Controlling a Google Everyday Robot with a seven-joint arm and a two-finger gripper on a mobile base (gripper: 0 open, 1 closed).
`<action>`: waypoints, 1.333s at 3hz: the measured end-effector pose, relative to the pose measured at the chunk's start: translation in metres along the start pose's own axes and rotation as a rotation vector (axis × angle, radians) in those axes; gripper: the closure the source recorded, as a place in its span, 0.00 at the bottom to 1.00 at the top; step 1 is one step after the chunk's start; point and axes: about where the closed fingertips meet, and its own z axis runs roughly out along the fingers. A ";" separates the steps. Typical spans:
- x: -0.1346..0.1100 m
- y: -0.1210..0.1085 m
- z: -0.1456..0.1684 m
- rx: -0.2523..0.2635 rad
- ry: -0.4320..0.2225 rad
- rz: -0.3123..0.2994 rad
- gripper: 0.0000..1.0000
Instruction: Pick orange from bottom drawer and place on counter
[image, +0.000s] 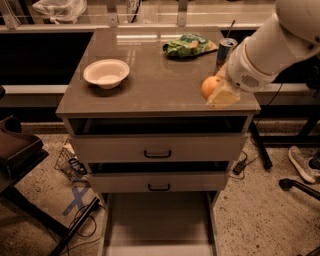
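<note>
The orange (210, 87) is held in my gripper (218, 92), which is shut on it at the right front part of the counter (155, 85), just above the surface. My white arm comes in from the upper right. The bottom drawer (159, 220) stands pulled out below the cabinet, its grey floor bare.
On the counter stand a white bowl (106, 73) at the left, a green chip bag (190, 45) at the back and a soda can (225, 51) right behind my gripper. The two upper drawers (158, 149) with black handles are slightly ajar. A dark chair (20, 150) stands at the left.
</note>
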 end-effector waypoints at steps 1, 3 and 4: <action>-0.031 -0.027 0.021 0.050 -0.044 0.034 1.00; -0.055 -0.045 0.074 0.073 -0.148 0.027 1.00; -0.056 -0.045 0.074 0.072 -0.146 0.025 1.00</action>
